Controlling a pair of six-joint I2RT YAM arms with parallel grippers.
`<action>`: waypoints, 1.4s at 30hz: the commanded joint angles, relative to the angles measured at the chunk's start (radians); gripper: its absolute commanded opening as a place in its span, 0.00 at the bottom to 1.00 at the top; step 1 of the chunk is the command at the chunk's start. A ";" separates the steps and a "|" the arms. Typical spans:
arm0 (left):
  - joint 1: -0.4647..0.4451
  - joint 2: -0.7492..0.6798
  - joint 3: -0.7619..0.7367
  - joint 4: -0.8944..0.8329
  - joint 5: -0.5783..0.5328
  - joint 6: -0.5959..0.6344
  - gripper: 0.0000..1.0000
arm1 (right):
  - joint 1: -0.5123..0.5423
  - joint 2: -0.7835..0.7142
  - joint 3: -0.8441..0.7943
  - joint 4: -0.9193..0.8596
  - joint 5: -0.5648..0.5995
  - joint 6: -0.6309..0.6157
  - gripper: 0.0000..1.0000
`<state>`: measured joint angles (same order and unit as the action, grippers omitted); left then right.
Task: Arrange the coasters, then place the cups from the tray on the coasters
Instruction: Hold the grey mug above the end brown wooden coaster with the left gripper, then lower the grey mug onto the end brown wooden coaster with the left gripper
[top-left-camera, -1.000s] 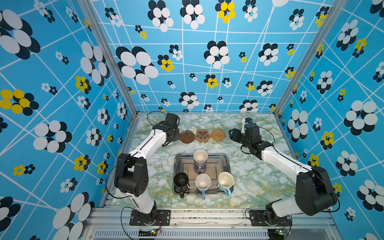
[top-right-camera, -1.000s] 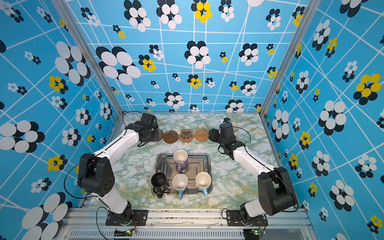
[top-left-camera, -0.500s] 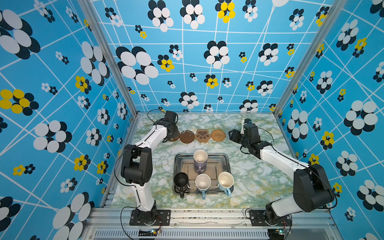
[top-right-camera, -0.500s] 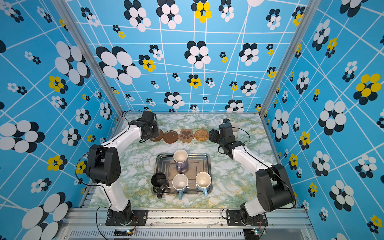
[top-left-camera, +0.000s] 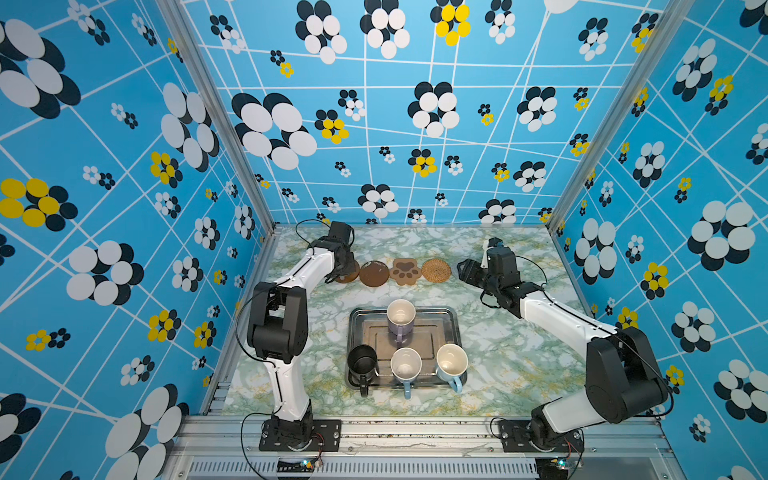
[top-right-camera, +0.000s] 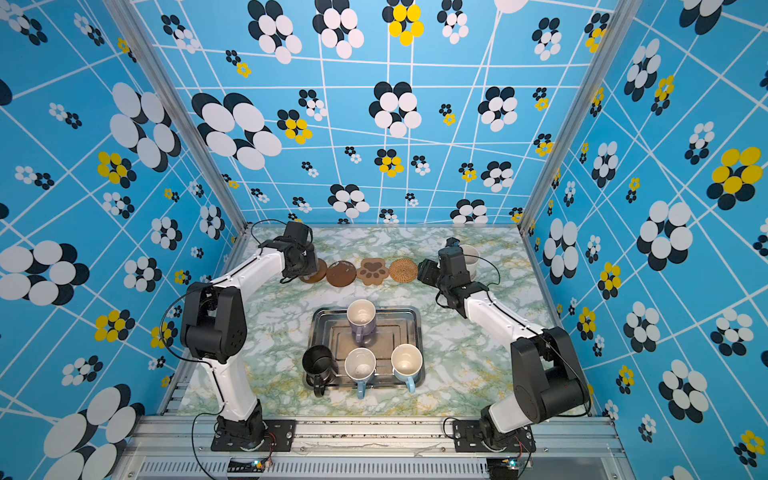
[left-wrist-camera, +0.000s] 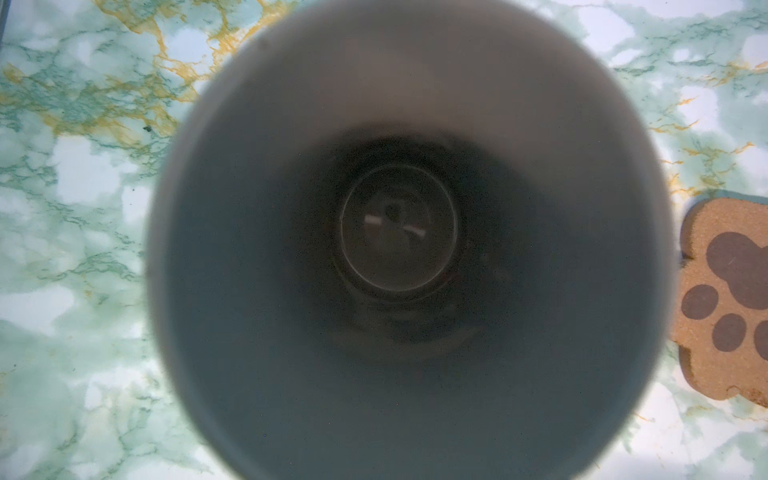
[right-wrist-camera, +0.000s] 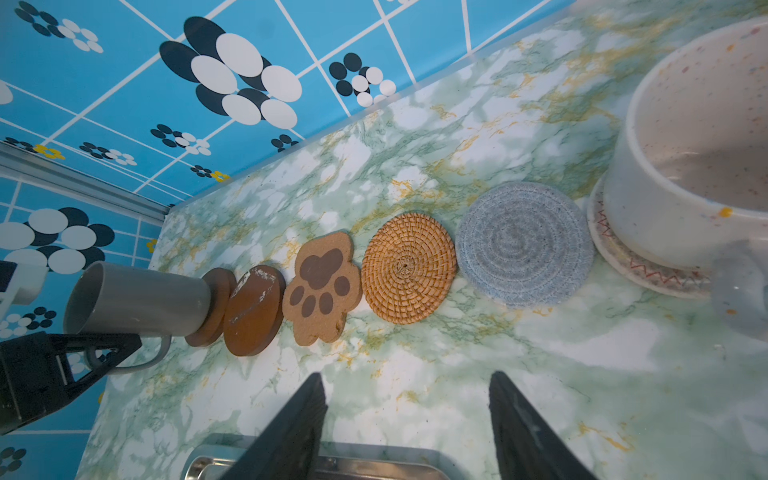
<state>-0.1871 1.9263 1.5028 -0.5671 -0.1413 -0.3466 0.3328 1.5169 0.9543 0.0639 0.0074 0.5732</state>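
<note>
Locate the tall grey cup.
The grey cup stands on the end brown coaster, beside the scratched brown disc, at the row's left end in both top views, under the left gripper.

View looks straight down into grey steel cup (left-wrist-camera: 409, 245); pale marks at its base apparently reflections, too blurred to identify. A paw-print coaster (left-wrist-camera: 731, 299) lies on marbled tabletop (left-wrist-camera: 83, 187).

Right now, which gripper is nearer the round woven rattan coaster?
Right. The right gripper hovers open close beside the rattan coaster; the left gripper is at the tall grey steel cup at the row's far end, past the paw-print coaster.
</note>
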 joint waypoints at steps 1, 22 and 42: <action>0.006 0.000 0.049 0.078 0.001 0.006 0.00 | -0.006 0.009 0.006 -0.002 -0.015 0.010 0.65; 0.006 0.028 0.062 0.058 0.019 0.006 0.00 | -0.006 0.025 0.015 -0.009 -0.023 0.011 0.65; 0.003 0.037 0.071 0.017 0.018 0.009 0.10 | -0.006 0.016 0.017 -0.009 -0.031 0.019 0.65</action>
<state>-0.1871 1.9621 1.5291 -0.5629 -0.1188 -0.3466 0.3328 1.5322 0.9543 0.0635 -0.0109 0.5774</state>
